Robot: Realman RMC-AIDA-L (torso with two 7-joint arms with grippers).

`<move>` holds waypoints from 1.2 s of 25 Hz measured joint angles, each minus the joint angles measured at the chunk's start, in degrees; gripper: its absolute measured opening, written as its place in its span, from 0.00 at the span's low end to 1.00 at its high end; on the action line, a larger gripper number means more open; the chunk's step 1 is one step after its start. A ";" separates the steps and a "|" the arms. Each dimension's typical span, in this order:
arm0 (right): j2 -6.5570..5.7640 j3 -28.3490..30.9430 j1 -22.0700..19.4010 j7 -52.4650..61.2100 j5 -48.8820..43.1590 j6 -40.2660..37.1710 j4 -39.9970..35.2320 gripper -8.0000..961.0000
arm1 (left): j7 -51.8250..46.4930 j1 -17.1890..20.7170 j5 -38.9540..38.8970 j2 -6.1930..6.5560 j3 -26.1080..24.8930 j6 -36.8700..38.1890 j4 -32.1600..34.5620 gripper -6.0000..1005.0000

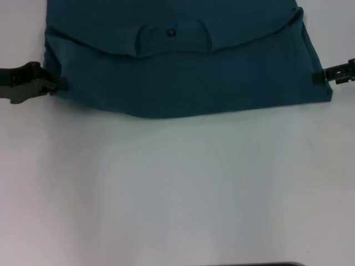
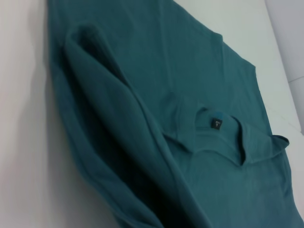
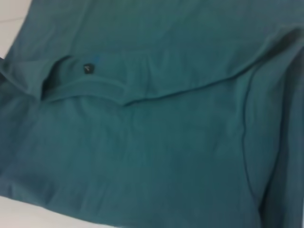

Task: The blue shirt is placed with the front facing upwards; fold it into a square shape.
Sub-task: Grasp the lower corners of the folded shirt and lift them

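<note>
The blue shirt [image 1: 183, 77] lies at the far side of the white table, doubled over, with a rounded fold along its near side. Its collar and small black neck label [image 1: 171, 32] show above the edge of the upper layer. My left gripper [image 1: 57, 85] is at the shirt's left edge, shut on the cloth. At the right edge my right gripper [image 1: 317, 77] is open. In the left wrist view a raised ridge of cloth [image 2: 109, 123] runs past the label [image 2: 216, 124]. The right wrist view shows the collar [image 3: 80, 83] and a side fold [image 3: 266, 118].
The white table [image 1: 177, 188] stretches bare from the shirt's near fold to the front edge. A dark strip [image 1: 260, 264] shows at the very front of the head view.
</note>
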 joint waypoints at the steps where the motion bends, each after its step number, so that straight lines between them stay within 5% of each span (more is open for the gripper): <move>1: 0.10 -0.12 -0.21 -0.72 -0.03 0.32 0.02 0.93 | 0.01 -0.17 -0.01 0.00 -0.10 -0.03 0.00 0.01; 30: 1.69 -3.14 0.50 0.52 -1.74 10.19 6.00 0.93 | -0.08 -1.21 -0.05 -0.51 -0.27 -0.53 -0.09 0.01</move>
